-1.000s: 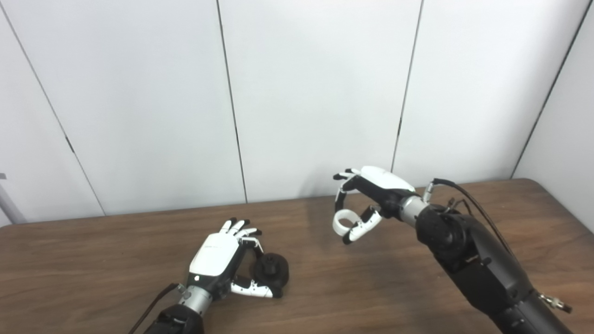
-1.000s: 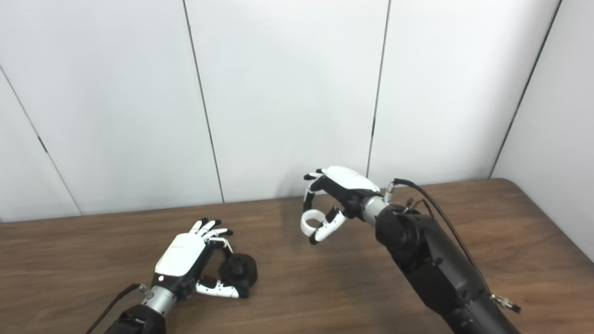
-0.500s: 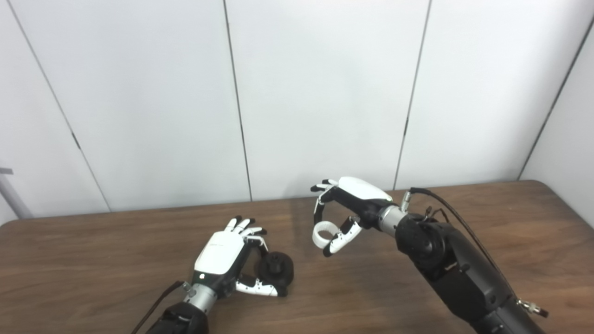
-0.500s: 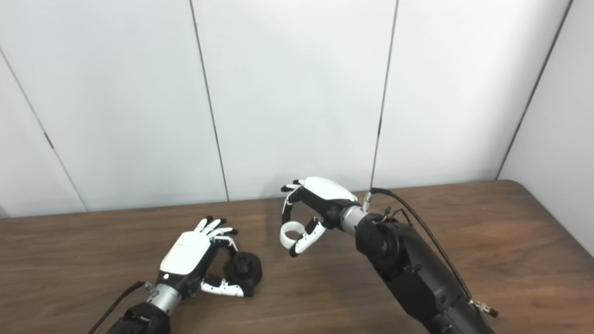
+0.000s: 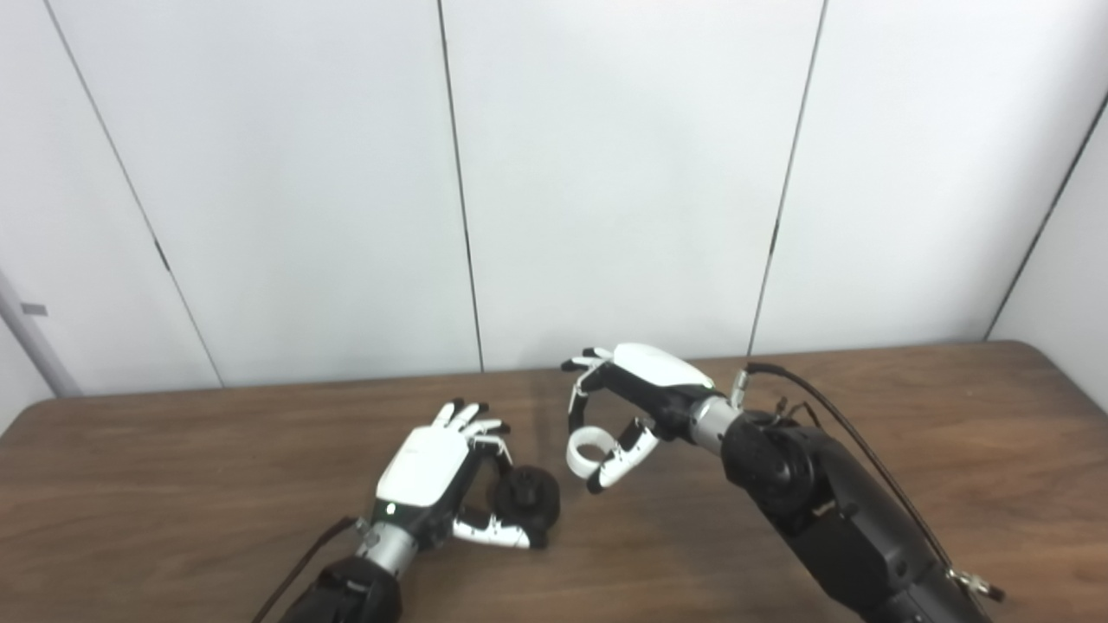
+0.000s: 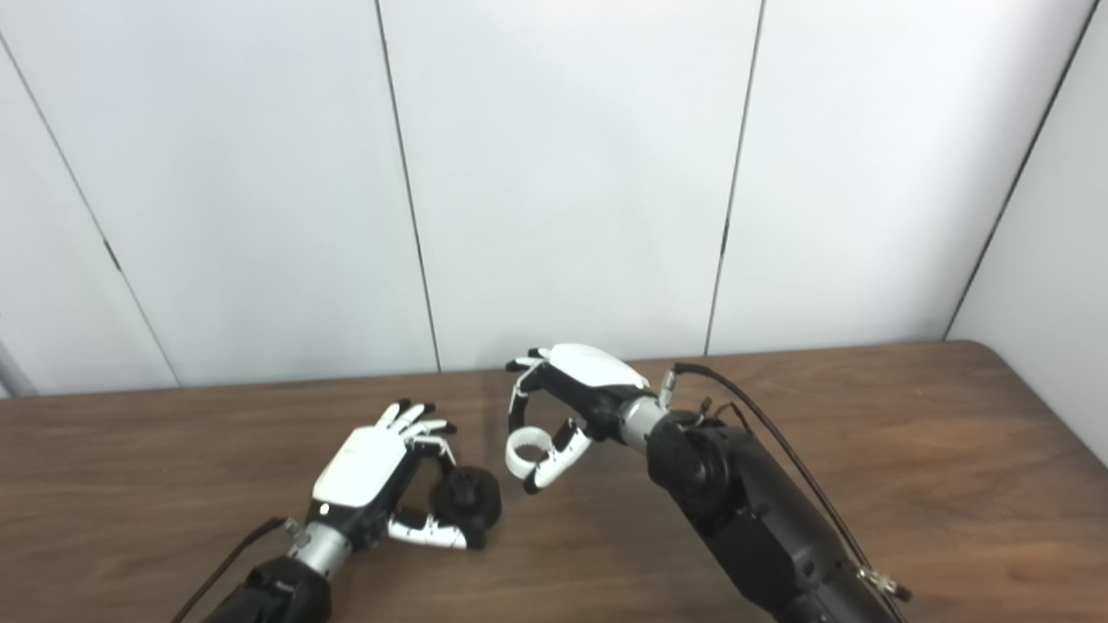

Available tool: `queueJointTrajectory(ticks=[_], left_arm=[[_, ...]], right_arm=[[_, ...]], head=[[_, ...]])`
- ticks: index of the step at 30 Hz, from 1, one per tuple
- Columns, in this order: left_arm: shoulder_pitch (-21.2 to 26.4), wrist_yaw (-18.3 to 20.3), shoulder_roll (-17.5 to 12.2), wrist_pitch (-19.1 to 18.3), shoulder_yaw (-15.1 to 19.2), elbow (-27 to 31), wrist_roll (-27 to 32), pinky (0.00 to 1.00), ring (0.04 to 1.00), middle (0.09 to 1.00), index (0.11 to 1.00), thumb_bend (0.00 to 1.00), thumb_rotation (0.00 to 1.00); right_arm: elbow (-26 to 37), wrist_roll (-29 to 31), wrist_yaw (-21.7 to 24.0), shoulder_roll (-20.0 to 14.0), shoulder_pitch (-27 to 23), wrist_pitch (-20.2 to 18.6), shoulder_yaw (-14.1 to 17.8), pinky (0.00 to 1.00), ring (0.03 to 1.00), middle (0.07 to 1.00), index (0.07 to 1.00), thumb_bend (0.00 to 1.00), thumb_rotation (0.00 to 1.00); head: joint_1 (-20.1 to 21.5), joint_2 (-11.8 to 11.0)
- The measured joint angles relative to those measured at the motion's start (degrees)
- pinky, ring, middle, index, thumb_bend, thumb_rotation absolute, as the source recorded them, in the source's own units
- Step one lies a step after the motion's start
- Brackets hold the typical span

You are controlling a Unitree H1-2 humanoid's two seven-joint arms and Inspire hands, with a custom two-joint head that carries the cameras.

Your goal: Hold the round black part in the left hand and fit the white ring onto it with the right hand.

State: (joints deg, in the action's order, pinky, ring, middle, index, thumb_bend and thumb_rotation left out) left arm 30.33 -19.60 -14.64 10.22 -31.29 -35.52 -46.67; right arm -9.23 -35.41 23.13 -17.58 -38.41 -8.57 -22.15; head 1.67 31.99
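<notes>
My right robot hand [image 5: 636,402] pinches the light, stiff white ring [image 5: 585,447] by its rim; my left robot hand [image 5: 437,476] clasps the round black part [image 5: 526,497] on the counter [image 5: 173,484].

A narrow gap of bare table [image 5: 779,554] separates the white ring [image 5: 585,450], pinched in the right hand [image 5: 636,402], from the round black part [image 5: 526,499] gripped by the left hand [image 5: 433,472]. Nothing stands in that gap. Behind both hands the white wall panels [image 5: 606,173] close the far side.
</notes>
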Motion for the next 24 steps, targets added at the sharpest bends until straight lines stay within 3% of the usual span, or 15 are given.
queueJointTrajectory(ticks=[15, 24], left_arm=[[0.04, -0.05, 0.57, -0.81, -0.22, 0.12, -0.01, 1.0, 0.94, 0.828, 0.48, 0.52, 0.05], [-0.76, 0.19, 0.77, -3.99, -1.45, 2.66, -0.01, 1.0, 0.961, 0.844, 0.481, 0.52, 0.05]], right_arm=[[-1.41, 0.51, -0.03, 2.02, -0.66, 1.89, -0.6, 1.0, 1.0, 0.932, 0.477, 0.52, 0.12], [-1.45, 0.86, 0.0, 2.8, -0.63, 2.05, -1.12, 1.0, 1.0, 0.939, 0.478, 0.52, 0.12]], head=[[-1.84, -0.26], [-2.81, 0.26]])
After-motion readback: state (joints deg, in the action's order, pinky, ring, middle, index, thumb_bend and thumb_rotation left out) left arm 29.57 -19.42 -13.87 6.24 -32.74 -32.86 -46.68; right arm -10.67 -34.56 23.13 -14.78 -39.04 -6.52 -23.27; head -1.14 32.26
